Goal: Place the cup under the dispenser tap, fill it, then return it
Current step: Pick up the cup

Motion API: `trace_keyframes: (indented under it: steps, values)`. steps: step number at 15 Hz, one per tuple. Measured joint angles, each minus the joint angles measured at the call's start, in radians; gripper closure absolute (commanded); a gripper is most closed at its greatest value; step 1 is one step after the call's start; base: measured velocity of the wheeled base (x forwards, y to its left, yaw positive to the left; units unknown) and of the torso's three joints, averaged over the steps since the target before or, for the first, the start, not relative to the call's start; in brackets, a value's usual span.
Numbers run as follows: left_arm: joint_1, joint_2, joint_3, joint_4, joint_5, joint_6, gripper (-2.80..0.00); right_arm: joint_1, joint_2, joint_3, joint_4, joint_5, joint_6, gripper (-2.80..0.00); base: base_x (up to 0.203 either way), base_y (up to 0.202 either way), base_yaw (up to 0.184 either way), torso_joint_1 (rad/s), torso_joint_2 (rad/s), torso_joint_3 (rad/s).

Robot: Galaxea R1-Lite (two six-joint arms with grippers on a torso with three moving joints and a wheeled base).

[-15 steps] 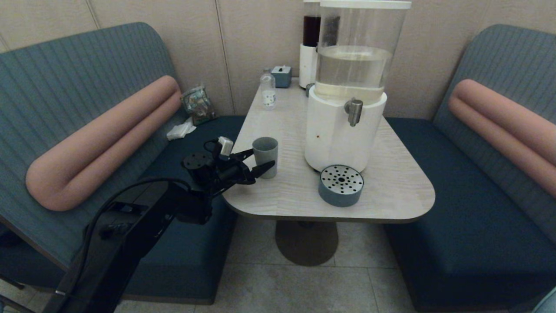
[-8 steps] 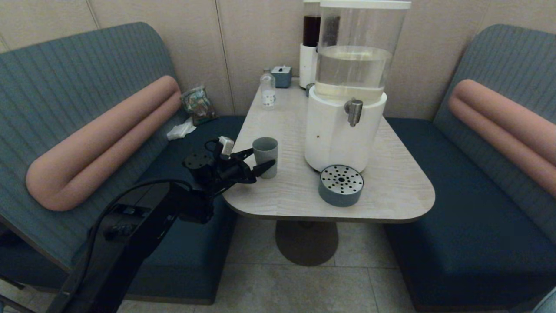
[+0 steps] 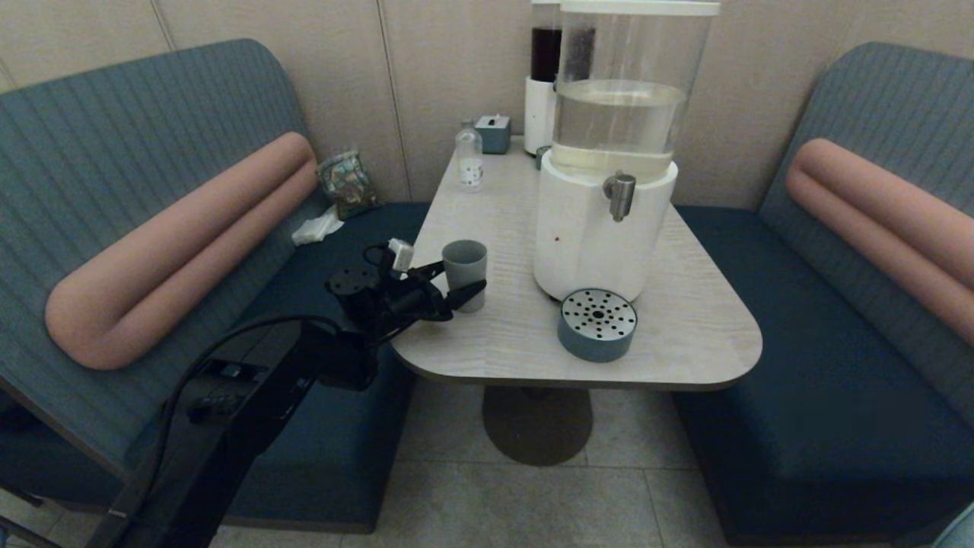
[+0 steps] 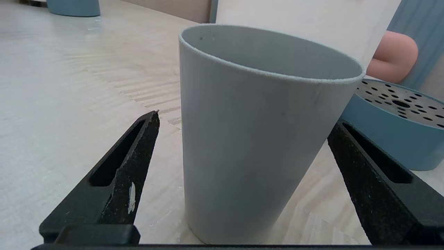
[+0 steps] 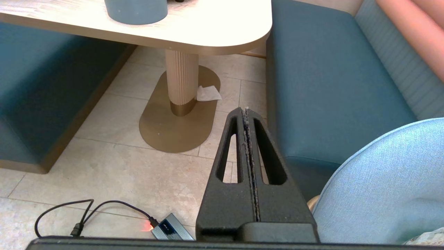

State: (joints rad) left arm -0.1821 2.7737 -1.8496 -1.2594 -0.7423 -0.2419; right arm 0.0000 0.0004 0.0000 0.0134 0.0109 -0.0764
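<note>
In the lower left of the head view, the left end effector [image 3: 456,278] has crept a little further toward the cup [image 3: 465,274] during the last second; the move is small, but the dark fingers now reach slightly more along the two sides of the cup than before. The cup itself has not moved: it stands upright on the table [image 3: 685,335], left of centre in the frame, near the table edge, and it looks empty. In the left wrist view the end effector [image 4: 242,152] is spread wide, with the cup [image 4: 256,139] in the middle between the two fingers [image 4: 131,163] and a visible gap on each side, so nothing is grasped yet. For the task, I judge that the approach is almost finished and the next step is to close on the cup wall, gently, because a light tapered tumbler can slip or tip if one finger touches first. The dispenser tap [image 3: 622,194] is to the upper right of the cup, on the front of the white base of the dispenser [image 3: 601,236], and the round drip tray [image 3: 597,323] lies on the table below it, well apart from the cup; the cup must go there afterwards. The right end effector [image 5: 247,156] is seen only in its own wrist view, clenched on nothing and hanging low above the floor [image 5: 114,163] beside the table foot, parked.
</note>
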Motion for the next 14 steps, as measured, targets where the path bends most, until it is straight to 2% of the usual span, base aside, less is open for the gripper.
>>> trace_keyframes:
  steps: [8,9,14]
  values:
    - [0.000,0.003,-0.022,-0.002,0.000,0.000,-2.80,0.000,0.000,0.000,0.000,0.001,0.000,0.00,0.000,0.000,0.000,0.000,0.00,0.000]
    - [0.000,0.004,-0.022,-0.002,0.000,0.000,0.00,0.000,0.000,0.000,0.000,0.001,0.000,0.00,0.000,0.000,0.000,0.000,0.00,0.000]
    - [0.000,0.002,-0.023,0.004,0.003,0.000,0.00,0.000,0.000,0.000,-0.001,0.001,-0.006,0.00,0.000,0.000,0.000,0.000,0.00,0.000]
